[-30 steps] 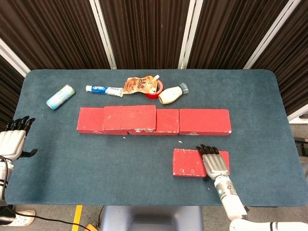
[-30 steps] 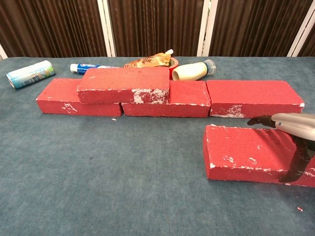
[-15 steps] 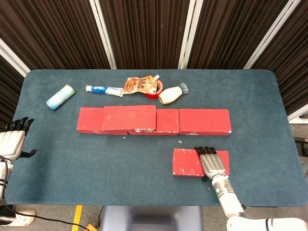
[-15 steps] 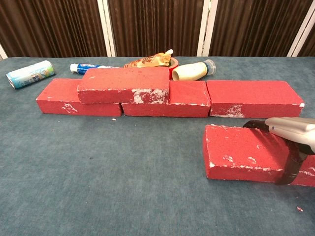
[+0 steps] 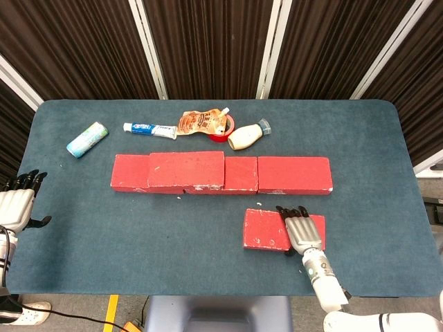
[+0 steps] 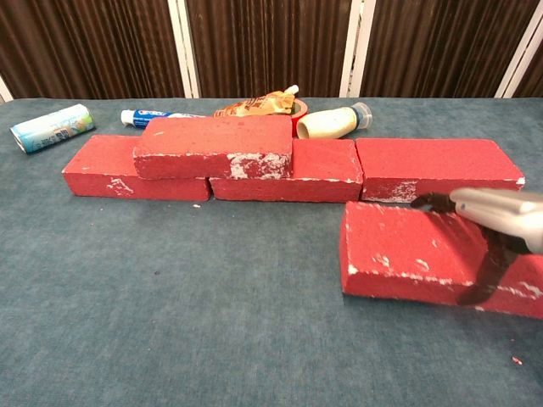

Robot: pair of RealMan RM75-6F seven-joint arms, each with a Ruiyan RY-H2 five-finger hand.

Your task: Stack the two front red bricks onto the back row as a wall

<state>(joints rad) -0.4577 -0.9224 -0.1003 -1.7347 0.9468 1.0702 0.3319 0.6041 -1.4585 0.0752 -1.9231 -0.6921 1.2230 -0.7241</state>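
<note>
The front brick lies at the counter's five o'clock, long axis running three to nine. The right hand clamps its middle, fingers over the top, thumb down the near face. The open wall slot sits toward twelve. The left hand, spread, idles far off at nine.

Two cameras cover one scene. The head view looks steeply down from above the near edge, far enough to take in the whole blue-green table, with dark curtains across the top of the frame. The chest view sits low and close, looking down at a slant across the tabletop toward the same curtains. Both share the row of red bricks across mid-frame and the items behind it.
</note>
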